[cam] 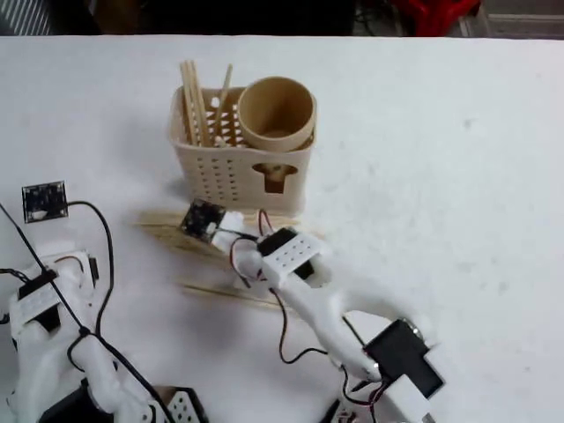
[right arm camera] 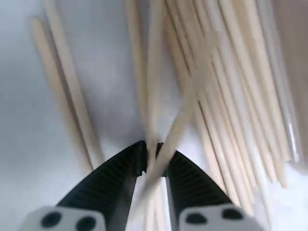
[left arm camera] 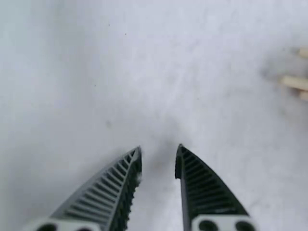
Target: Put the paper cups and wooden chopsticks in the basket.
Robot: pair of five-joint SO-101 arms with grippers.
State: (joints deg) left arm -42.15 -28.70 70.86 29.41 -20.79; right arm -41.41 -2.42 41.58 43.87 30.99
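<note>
A cream perforated basket [cam: 231, 176] stands at the table's middle back. In it are a tan paper cup [cam: 276, 110] and several upright wooden chopsticks [cam: 194, 99]. More chopsticks [cam: 163, 229] lie flat on the table in front of the basket, with another pair [cam: 216, 293] nearer the front. My right gripper [right arm camera: 153, 161] is down on this pile, shut on a couple of crossed chopsticks [right arm camera: 180, 120]; the right arm [cam: 295, 264] reaches in from the lower right. My left gripper [left arm camera: 158, 159] hangs open over bare table, with chopstick ends [left arm camera: 294, 83] off to one side.
The left arm [cam: 44, 304] sits folded at the table's front left corner, with a small black board [cam: 44, 201] and its cable beside it. The white table [cam: 441, 176] is bare to the right of the basket.
</note>
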